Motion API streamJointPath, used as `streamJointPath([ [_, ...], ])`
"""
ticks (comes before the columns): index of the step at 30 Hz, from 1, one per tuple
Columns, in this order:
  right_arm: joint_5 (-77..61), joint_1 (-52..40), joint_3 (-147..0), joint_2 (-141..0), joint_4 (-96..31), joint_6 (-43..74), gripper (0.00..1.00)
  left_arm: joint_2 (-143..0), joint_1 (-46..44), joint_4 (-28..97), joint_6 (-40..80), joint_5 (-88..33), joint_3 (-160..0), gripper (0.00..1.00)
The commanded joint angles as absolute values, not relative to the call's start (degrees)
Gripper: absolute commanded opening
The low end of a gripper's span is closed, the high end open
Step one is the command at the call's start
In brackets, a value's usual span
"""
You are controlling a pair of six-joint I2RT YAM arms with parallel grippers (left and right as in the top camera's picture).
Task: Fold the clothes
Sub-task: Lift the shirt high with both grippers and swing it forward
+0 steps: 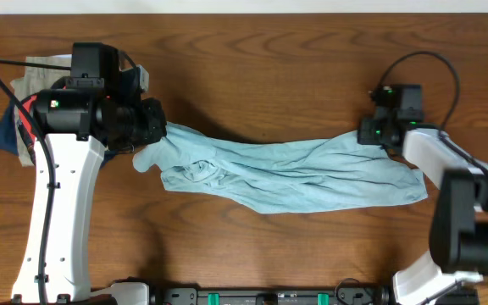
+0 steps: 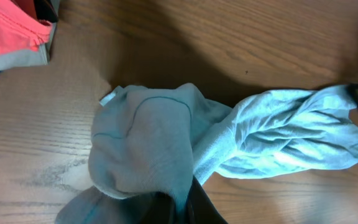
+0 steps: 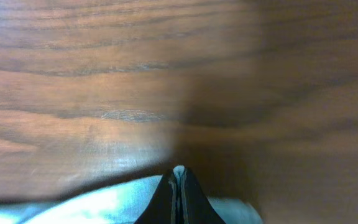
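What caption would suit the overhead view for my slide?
A wrinkled pale light-blue cotton garment lies stretched across the brown wooden table, left gripper and right gripper each clamped on one side.

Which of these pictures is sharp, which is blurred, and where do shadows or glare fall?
Overhead view: sharp, evenly lit, a soft shadow on the table behind the blue garment. Left wrist view: the garment's near bunch is dim, its far end bright. Right wrist view: blurred wood grain, the right half in shadow, a sheen beside the right pincer.
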State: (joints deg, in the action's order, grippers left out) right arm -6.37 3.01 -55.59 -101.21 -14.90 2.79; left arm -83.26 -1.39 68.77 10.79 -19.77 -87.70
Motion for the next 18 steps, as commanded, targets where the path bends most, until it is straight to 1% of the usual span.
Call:
streamJointPath([
  [1,-6.3,5.0,-58.2,-91.7,-19.3,5.4,0.01,-83.5,-1.3,68.1,11.5,-20.2,-88.0,0.06],
  [10,-6.7,10.3,-71.6,-75.0,-42.5,5.5,0.01,-81.9,-1.3,67.7,11.5,-20.2,-94.2,0.06],
  [18,-6.7,13.3,-89.1,-69.9,-59.9,5.5,0.01,-74.6,0.4,68.5,11.5,-20.1,-100.8,0.06],
])
